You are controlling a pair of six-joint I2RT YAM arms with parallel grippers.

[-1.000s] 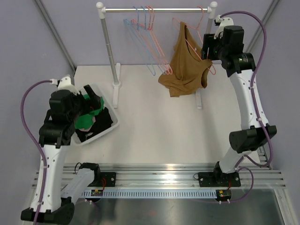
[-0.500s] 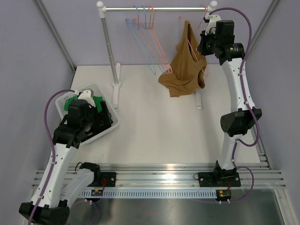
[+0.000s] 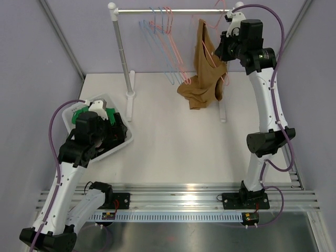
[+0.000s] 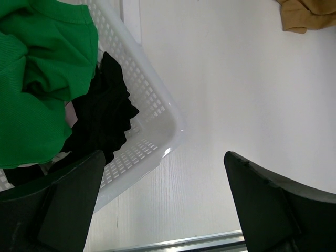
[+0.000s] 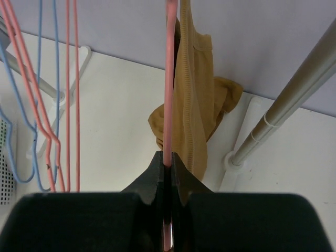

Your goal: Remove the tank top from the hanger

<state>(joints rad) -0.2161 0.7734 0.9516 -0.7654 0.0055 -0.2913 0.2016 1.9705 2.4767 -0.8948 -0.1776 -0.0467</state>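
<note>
Up at the far end of the rail point(image 3: 173, 10), the right pincer point(image 5: 167, 163) has its jaws pressed flat together on the thin pink wire of the hanger point(image 5: 169, 79), with only that wire between them. Just beyond its fingertips hangs the tank top point(image 5: 192, 105), a tan ribbed thing lying against the same wire. Its body is bunched and droops below the pincer toward the table point(image 3: 173, 136); I can't tell whether the hem reaches the surface. Off to the pincer's left hang the spare hangers point(image 5: 52, 105), pink and blue, with nothing on them.

From where I stand the top looks light and quite limp. I'd expect it to stretch, fold and cling rather than slide off cleanly. It isn't fragile, but a strap could easily catch on the hanger's shoulder. The wire looks springy and free to swing on the rail, so the grip on it is what steadies the job. The place to take the cloth, I'd say, is the strap or neckline close beside the closed jaws, where it can be lifted over the wire's end. The bunched lower part would likely only stretch if pulled.

The left pincer point(image 4: 163, 205) is spread wide and holds nothing. Beneath it and to its left sits the white basket point(image 4: 152, 100) with a green garment point(image 4: 42, 79) and a black garment point(image 4: 102, 121) inside, and the tank top is well away from it.
</note>
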